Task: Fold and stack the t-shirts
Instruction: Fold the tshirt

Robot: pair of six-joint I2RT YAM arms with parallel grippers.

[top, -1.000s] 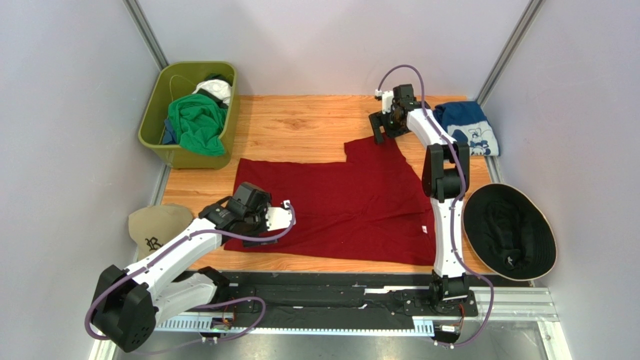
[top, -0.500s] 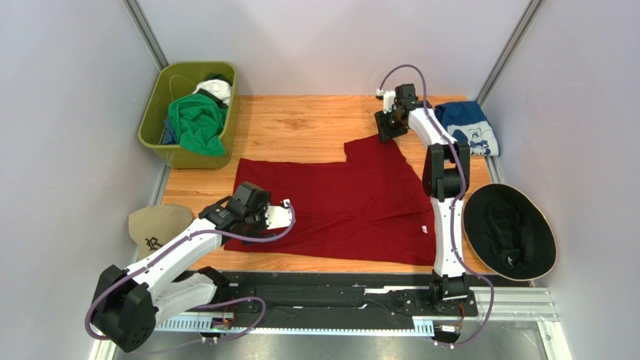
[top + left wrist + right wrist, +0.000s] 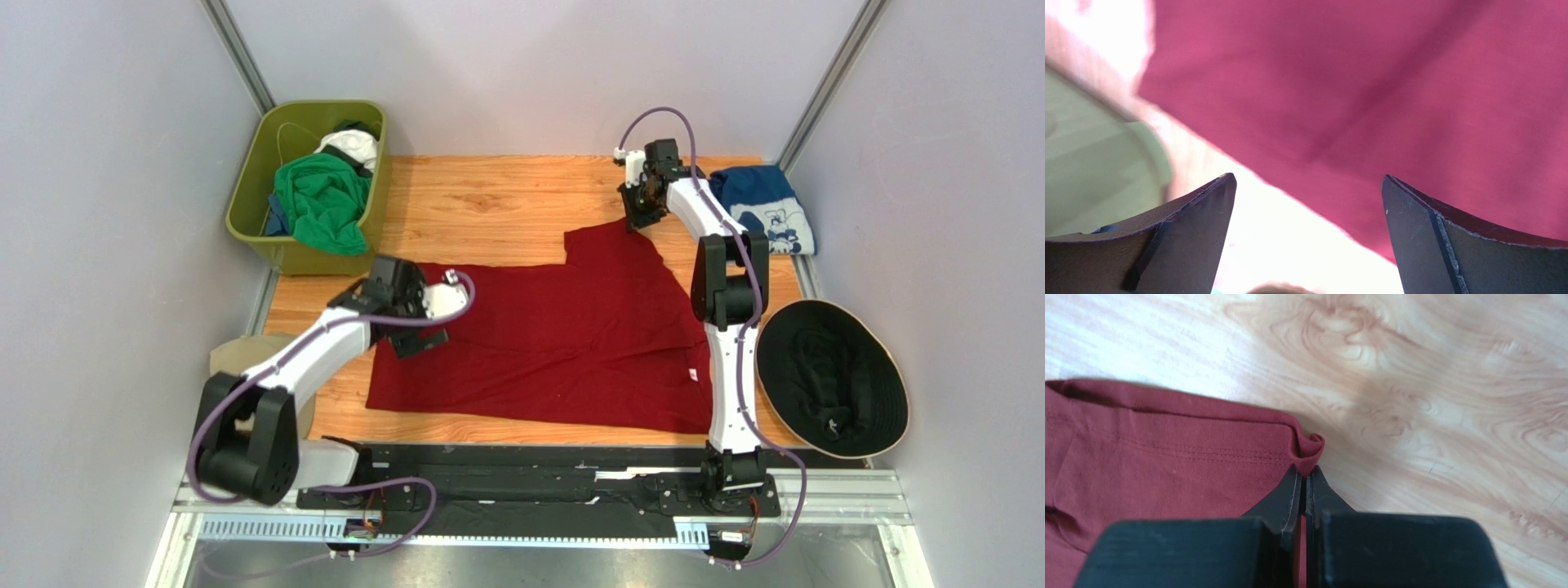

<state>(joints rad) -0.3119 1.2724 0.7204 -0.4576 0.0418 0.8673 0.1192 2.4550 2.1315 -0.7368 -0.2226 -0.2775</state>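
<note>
A large dark red t-shirt point(image 3: 552, 331) lies spread flat on the wooden table. My right gripper point(image 3: 638, 218) is shut on its far corner; in the right wrist view the fingertips point(image 3: 1304, 471) pinch a small fold of the hem point(image 3: 1313, 446). My left gripper point(image 3: 415, 337) hovers open over the shirt's far left edge, and its wrist view shows red cloth point(image 3: 1364, 92) and bare table between the wide fingers point(image 3: 1198, 233). A folded navy-blue t-shirt point(image 3: 763, 208) with white print lies at the far right. A bright green t-shirt point(image 3: 321, 202) is bunched in the bin.
An olive-green bin point(image 3: 252, 202) with more clothes stands at the far left corner. A black round basket stands at the right edge. A tan cap point(image 3: 239, 361) lies at the left edge, partly behind my left arm.
My right gripper has closed on the red shirt's far corner. My left arm has swung from the shirt's near left edge up toward its far left corner, still open.
</note>
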